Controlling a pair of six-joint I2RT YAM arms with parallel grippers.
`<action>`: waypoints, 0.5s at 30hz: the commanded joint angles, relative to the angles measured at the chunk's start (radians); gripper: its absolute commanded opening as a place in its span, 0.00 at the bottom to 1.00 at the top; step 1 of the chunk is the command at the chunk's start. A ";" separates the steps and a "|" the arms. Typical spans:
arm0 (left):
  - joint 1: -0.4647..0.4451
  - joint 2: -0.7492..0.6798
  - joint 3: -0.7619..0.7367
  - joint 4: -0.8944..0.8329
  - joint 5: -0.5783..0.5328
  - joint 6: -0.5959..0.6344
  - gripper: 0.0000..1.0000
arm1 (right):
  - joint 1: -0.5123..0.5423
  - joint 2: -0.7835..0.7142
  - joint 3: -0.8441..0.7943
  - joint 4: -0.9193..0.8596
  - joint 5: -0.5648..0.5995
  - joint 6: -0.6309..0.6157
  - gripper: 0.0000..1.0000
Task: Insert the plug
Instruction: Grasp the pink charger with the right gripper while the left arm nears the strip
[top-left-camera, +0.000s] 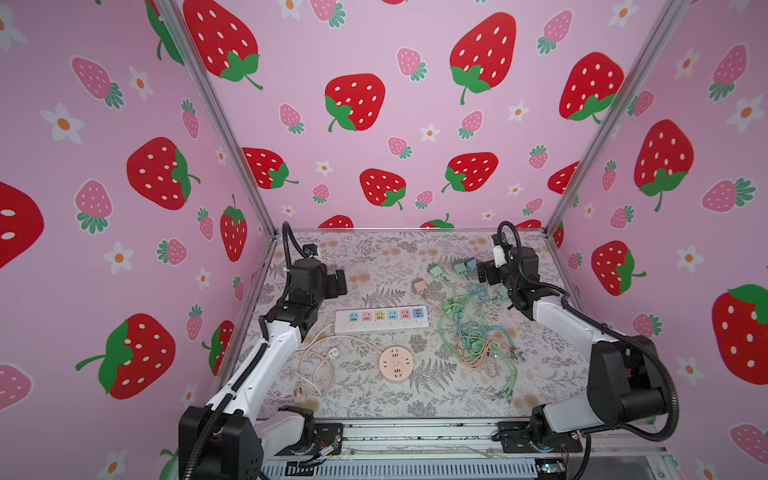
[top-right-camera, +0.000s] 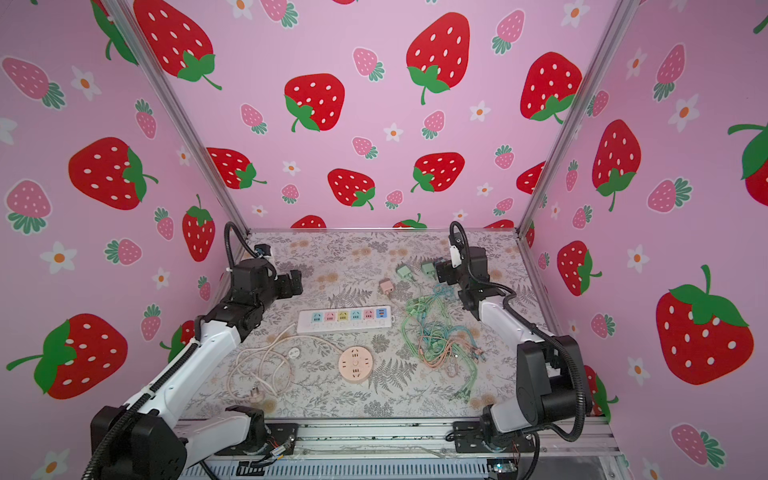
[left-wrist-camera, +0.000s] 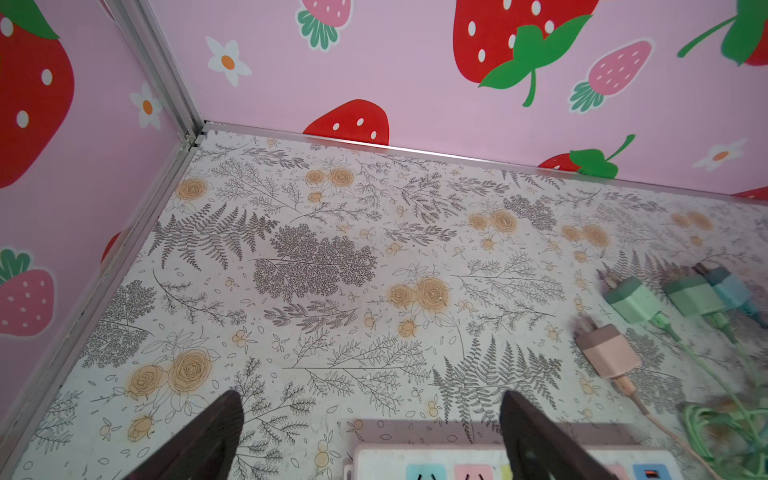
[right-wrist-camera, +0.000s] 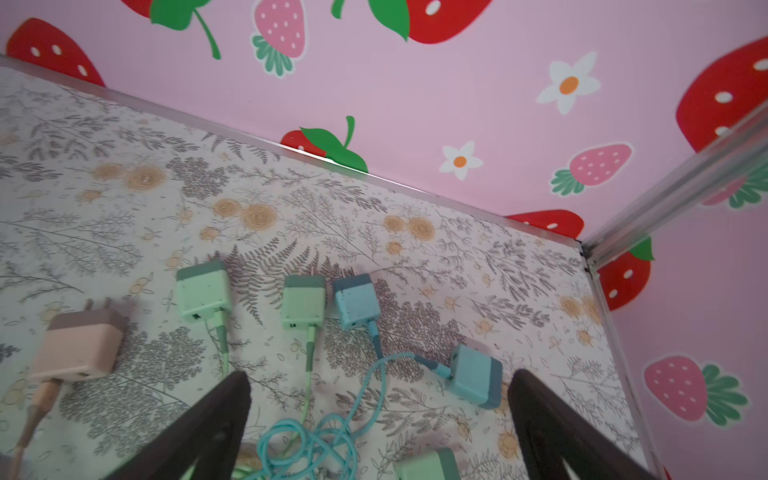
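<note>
Both arms hang above the table with nothing held. The left gripper (left-wrist-camera: 370, 401) and the right gripper (right-wrist-camera: 380, 378) each have their fingers spread wide. The charger plugs (right-wrist-camera: 303, 301) lie loose at the far right of the table, beyond the power strip (top-left-camera: 382, 320). There is 1 pink plug (right-wrist-camera: 79, 347), 3 green and 2 blue. The nearer blue plug (right-wrist-camera: 476, 376) shows between the right gripper's fingers in the right wrist view. Which 1 is meant, I cannot tell.

Each looks like a small, rigid plastic cube, probably light, with smooth sides that may slip. The best hold is likely across 2 flat opposite faces of the body, leaving the prongs free. Each trails a soft cable into the tangle of cables (top-left-camera: 473, 332), which could drag or twist a lifted plug.

A green plug (right-wrist-camera: 428, 465) is cut off at the edge of the right wrist view. The strip is only partly shown in the left wrist view. In both top views the right arm hides some plugs.
</note>
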 joint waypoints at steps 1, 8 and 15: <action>-0.007 -0.037 0.051 -0.162 0.074 -0.058 0.99 | 0.059 0.058 0.092 -0.184 -0.021 -0.039 0.99; -0.007 -0.088 0.071 -0.258 0.178 -0.082 0.99 | 0.135 0.163 0.252 -0.287 -0.095 -0.019 0.97; -0.008 -0.134 0.096 -0.343 0.267 -0.088 0.99 | 0.180 0.267 0.376 -0.360 -0.178 0.036 0.95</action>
